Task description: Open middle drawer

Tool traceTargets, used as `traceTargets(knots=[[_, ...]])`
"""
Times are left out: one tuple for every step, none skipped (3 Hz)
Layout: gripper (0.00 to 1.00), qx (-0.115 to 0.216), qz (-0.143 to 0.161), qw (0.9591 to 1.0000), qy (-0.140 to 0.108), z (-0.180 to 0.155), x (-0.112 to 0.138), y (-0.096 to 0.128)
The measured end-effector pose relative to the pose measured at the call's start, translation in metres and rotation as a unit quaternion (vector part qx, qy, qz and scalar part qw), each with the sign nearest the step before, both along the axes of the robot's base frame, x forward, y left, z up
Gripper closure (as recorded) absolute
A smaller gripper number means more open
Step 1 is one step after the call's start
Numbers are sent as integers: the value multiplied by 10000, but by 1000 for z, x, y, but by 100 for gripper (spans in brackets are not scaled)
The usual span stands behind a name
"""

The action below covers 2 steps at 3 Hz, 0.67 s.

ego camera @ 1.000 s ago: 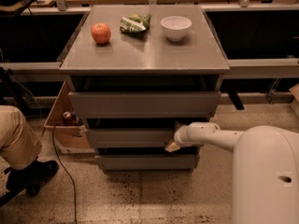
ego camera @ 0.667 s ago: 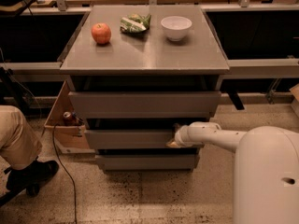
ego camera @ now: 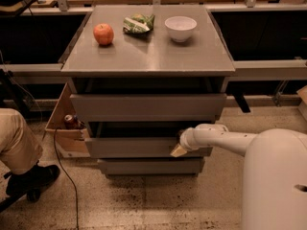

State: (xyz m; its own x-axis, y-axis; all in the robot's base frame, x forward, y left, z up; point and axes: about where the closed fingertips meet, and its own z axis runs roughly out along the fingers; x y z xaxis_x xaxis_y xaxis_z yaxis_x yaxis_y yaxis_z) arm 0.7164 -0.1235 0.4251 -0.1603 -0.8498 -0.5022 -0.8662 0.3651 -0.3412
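The flat grey middle drawer (ego camera: pixel 134 147) lay long left-to-right, front facing the camera; the claw (ego camera: pixel 178 150) was at its front, and I could not tell its state.

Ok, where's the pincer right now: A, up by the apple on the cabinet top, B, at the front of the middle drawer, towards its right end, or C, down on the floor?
B: the pincer is at the upper edge of the middle drawer front, right of centre.

Rounded white body (ego camera: pixel 276 176) and arm (ego camera: pixel 225 140) — tan-tipped gripper (ego camera: pixel 178 150) at the middle drawer (ego camera: pixel 129 147).
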Motion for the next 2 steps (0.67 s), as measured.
traceTargets(knots=[[1, -11, 41, 10000, 50, 0, -4, 2], [0, -141, 509, 9967, 620, -16, -54, 19]])
